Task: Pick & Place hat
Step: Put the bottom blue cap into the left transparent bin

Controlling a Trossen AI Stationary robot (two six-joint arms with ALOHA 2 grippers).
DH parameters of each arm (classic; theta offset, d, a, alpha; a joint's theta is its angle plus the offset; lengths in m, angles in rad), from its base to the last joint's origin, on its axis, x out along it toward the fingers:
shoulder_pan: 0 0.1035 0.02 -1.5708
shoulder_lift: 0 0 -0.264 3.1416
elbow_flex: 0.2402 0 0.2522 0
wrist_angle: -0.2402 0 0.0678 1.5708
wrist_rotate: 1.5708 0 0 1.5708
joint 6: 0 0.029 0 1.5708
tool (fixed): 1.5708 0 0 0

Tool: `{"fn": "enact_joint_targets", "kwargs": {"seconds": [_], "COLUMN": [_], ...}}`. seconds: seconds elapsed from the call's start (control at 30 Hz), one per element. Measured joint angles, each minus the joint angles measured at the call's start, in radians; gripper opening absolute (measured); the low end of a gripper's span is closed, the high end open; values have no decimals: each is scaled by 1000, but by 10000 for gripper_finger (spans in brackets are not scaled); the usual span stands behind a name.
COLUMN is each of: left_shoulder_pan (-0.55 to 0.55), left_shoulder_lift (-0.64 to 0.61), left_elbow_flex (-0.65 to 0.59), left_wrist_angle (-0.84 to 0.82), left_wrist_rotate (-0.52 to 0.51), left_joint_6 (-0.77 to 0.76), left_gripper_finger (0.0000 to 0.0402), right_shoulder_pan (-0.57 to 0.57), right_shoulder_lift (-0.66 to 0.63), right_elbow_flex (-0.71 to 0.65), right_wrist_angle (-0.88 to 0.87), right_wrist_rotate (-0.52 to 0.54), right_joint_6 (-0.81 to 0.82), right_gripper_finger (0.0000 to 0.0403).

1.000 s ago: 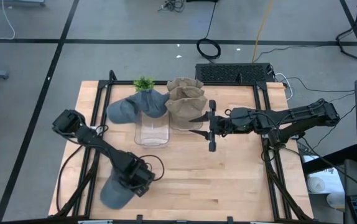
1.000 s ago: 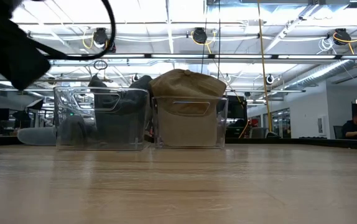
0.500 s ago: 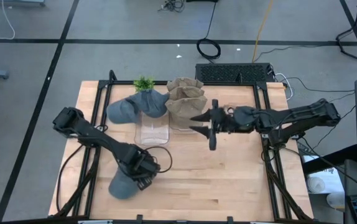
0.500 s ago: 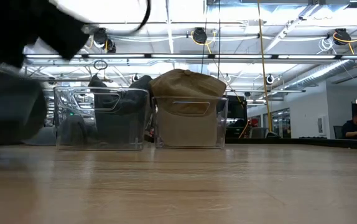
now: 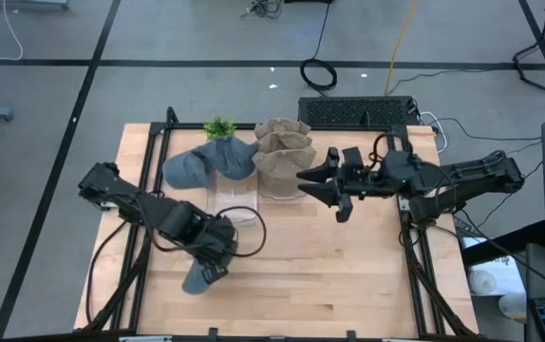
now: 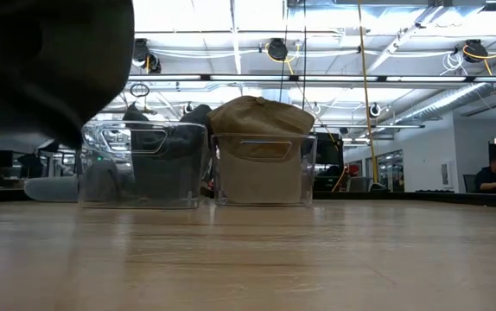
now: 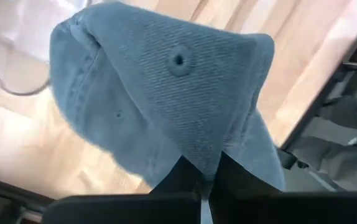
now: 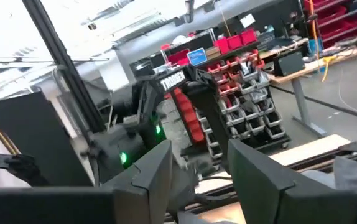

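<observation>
Left gripper [image 7: 204, 184] is clamped on the blue-grey hat [image 5: 197, 278], which hangs from it at roughly seven o'clock of the table [image 5: 348, 275]. Right gripper [image 5: 322, 191] waits with fingers parted, holding nothing, at three o'clock of the tan-hat bin [image 5: 282, 169], near table centre.

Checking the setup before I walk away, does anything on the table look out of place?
Yes: one blue cap lies on the table left of the clear bin instead of inside. Tan caps sit stacked.
</observation>
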Motion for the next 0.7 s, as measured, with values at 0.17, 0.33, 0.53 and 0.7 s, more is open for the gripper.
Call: {"fn": "enact_joint_targets", "kwargs": {"seconds": [0.17, 0.33, 0.53, 0.7], "left_shoulder_pan": [-34, -65, -69, -65], "left_shoulder_lift": [0, -15, -21, -30], "left_elbow_flex": [140, 240, 341, 391], "left_wrist_angle": [-96, -93, -92, -92], "left_wrist_rotate": [-75, -183, -354, -496], "left_joint_6": [8, 123, 252, 368], "left_gripper_finger": [1, 1, 1, 1], "right_shoulder_pan": [-13, -37, -36, -38], "right_shoulder_lift": [-17, -16, -16, -16], "right_elbow_flex": [0, 0, 0, 0], "right_wrist_angle": [-6, -7, 1, 24], "right_wrist_rotate": [-23, -25, -26, -23], "right_joint_6": [82, 203, 226, 293], "right_gripper_finger": [194, 250, 276, 271]}}
